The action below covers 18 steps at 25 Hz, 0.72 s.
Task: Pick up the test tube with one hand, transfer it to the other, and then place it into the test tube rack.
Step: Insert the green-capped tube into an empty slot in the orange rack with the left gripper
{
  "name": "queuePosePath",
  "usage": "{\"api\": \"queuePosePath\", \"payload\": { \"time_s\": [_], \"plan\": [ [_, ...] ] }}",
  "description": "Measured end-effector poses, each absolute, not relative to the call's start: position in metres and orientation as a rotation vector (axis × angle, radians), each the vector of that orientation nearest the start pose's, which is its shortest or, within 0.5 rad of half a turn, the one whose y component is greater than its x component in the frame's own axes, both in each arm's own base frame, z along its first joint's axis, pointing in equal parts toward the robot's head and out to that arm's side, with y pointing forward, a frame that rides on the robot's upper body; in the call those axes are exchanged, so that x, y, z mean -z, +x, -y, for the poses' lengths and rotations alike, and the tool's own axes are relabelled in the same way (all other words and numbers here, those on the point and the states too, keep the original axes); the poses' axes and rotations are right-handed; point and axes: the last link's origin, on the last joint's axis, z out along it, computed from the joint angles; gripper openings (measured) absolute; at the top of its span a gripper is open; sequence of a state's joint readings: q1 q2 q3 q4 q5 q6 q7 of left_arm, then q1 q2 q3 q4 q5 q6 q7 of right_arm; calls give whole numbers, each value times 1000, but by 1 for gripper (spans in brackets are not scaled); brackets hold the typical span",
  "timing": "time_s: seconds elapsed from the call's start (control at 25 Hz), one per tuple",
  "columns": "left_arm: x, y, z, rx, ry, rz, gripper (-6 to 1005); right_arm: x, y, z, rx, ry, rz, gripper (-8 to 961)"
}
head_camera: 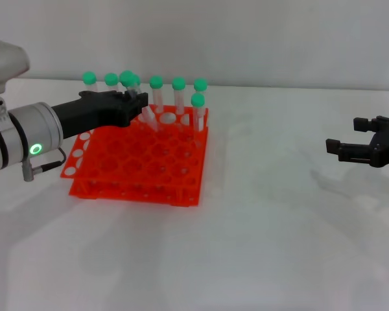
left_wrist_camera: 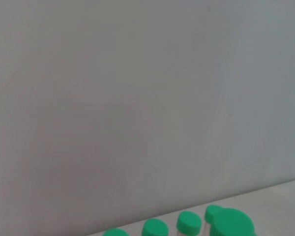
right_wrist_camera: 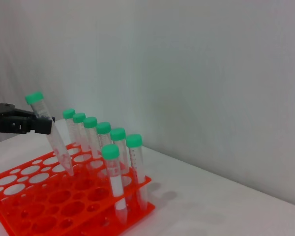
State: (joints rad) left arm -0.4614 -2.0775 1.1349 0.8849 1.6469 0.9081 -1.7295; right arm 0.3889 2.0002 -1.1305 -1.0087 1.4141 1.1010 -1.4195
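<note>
My left gripper reaches over the back of the orange test tube rack and is shut on a test tube with a green cap. The tube is tilted, with its lower tip at a hole in the rack's back rows. In the right wrist view the left gripper grips this tube just below the cap, above the rack. The large green cap in the left wrist view is most likely this tube's. My right gripper hangs open and empty far to the right.
Several other green-capped tubes stand upright in the rack's back row, with one more in front at the right corner; they also show in the right wrist view. White table all round; a white wall behind.
</note>
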Motion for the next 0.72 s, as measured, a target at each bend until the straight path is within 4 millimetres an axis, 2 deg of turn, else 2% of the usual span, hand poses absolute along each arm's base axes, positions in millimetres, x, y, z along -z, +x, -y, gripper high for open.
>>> {"api": "queuePosePath", "payload": {
  "time_s": [0.4, 0.72],
  "plan": [
    [-17, -237, -407, 536, -2262, 625, 259, -45, 249, -380, -516, -2396, -684, 873],
    [-8, -226, -414, 552, -2294, 624, 264, -38, 246, -384, -525, -2413, -699, 873]
  ]
}}
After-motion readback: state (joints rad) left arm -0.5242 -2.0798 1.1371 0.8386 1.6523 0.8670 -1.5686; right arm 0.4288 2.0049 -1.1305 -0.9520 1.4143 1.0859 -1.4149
